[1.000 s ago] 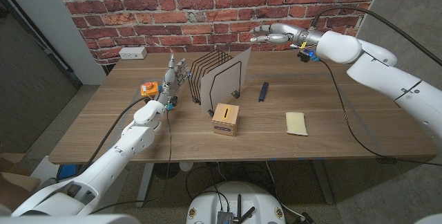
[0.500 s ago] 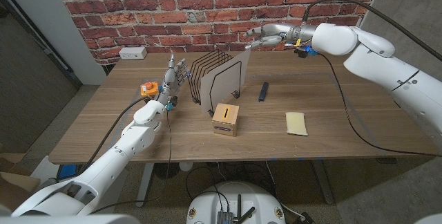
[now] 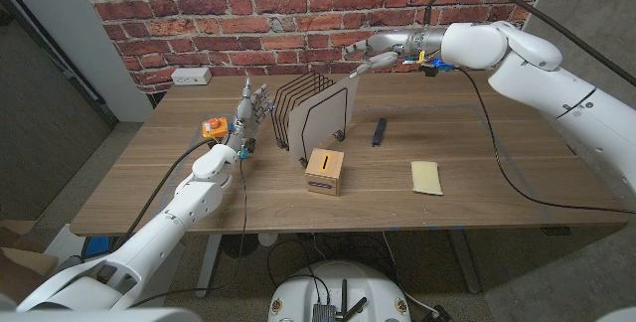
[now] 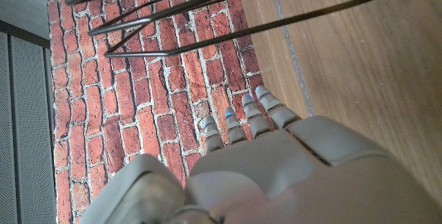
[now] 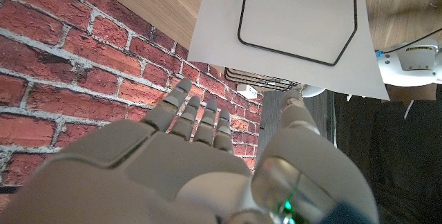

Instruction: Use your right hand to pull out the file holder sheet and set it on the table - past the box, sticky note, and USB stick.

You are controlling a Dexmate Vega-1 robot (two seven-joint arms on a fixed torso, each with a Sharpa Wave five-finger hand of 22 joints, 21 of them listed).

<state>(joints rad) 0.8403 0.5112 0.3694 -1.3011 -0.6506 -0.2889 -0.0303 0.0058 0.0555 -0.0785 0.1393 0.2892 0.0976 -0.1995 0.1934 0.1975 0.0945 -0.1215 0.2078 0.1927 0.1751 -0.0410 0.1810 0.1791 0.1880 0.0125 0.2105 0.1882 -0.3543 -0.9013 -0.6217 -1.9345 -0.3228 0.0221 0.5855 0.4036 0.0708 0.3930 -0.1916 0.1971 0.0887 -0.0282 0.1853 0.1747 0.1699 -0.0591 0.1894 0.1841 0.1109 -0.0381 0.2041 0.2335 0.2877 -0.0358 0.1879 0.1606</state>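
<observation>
Box: I see the small wooden box (image 3: pixel 325 171) nearest me, dead centre on the table (image 3: pixel 477 203), with the yellow sticky note (image 3: pixel 427 176) at its 3 o'clock and the dark USB stick (image 3: pixel 379 131) at its 1 o'clock, a little further back.

Left hand: my left hand (image 3: pixel 249 113) stands at about 10 o'clock from the box, fingers apart and pointing level towards the wall, holding nothing, just beside the wire file holder (image 3: pixel 299 111).

Sheet: the grey sheet (image 3: pixel 326 115) with the black outline stands upright in the front slot of the holder, at 12 o'clock from the box. It is not out yet.

Right hand: my right hand (image 3: pixel 379 54) hovers at the sheet's top far corner, at 1 o'clock from the sheet's middle. In the right wrist view the fingers (image 5: pixel 200 117) and thumb are spread with the sheet's edge ahead of them; nothing is gripped.

Progress: I judge the reach nearly done; the pinch, the lift out of the slot and the set-down on the table are all left.

Risk: a sideways pull could drag the light holder along.
</observation>
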